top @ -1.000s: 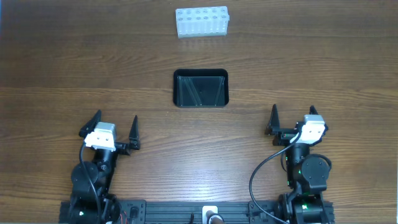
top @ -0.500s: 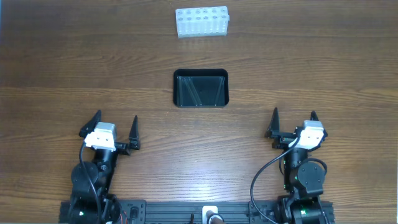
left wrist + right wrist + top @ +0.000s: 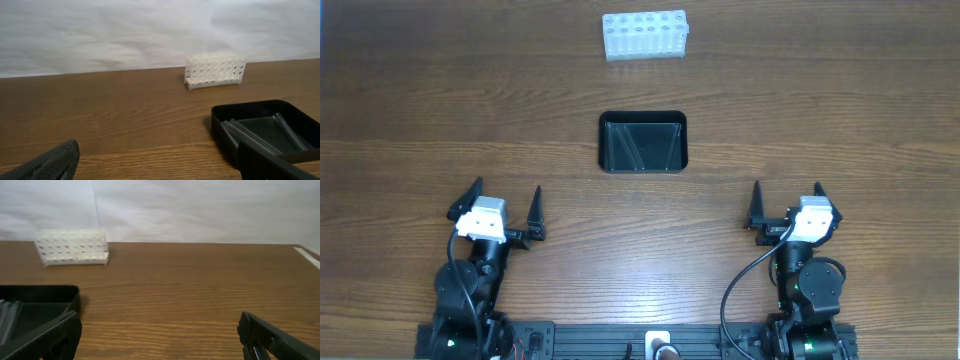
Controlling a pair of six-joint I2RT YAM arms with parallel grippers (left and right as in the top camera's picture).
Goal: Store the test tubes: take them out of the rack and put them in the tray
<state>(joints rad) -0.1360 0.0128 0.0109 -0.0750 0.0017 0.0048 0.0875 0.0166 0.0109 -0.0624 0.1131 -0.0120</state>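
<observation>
The table is brown wood with a clear grain and a smooth, low sheen. On it, the tray is glossy black plastic and holds clear, shiny tubes. Beyond the tray, the rack is matt white plastic. The left gripper has fingers of matt black, finely grained plastic.

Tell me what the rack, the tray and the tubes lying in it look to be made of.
Rack: white matte plastic, likely; moulded grid of holes. Tray: black plastic, probably; glossy walls, rounded corners. Test tubes: clear, with bright streaks; glass or clear plastic, cannot tell.
</observation>
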